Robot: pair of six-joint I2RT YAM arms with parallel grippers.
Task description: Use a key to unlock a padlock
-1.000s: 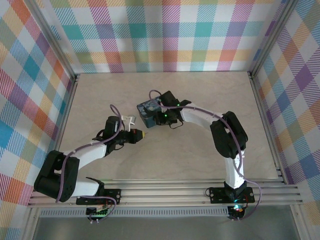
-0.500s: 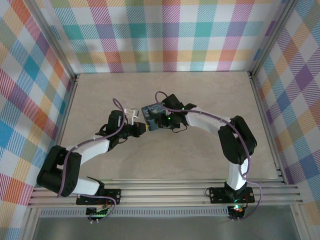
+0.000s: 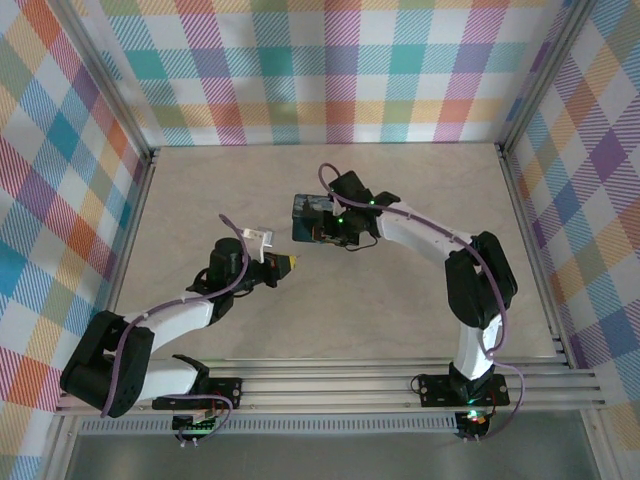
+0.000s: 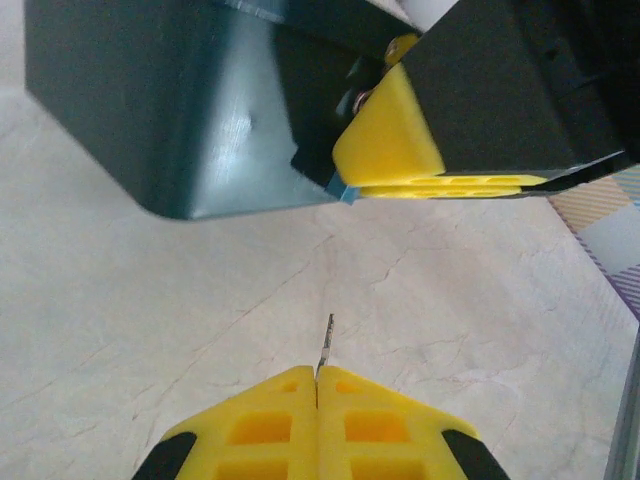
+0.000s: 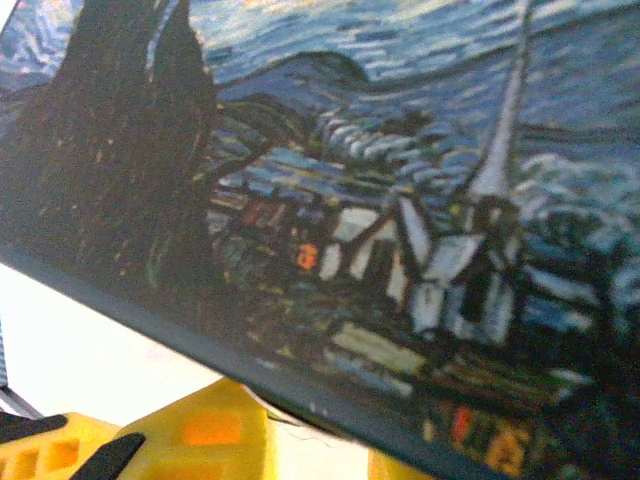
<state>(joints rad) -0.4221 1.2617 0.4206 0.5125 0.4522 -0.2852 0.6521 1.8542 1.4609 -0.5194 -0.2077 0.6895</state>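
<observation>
Moved toward the worktop's point(image 3: 200, 190) far edge: right tool point(image 3: 320, 222) clamping padlock point(image 3: 306, 216). Left wrist view reveals key point(image 4: 326, 345) pinched in left tool point(image 4: 318, 380).

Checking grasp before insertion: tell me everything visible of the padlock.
The padlock is small and brass-coloured, against a box with glossy dark teal sides, rounded corners, a face printed with a swirly blue-and-yellow night-sky village painting. No shackle or keyhole can be made out. It is clamped in the right claw, apparently lifted clear of the table, tilted. Nothing but the claw and the box touches it.
</observation>
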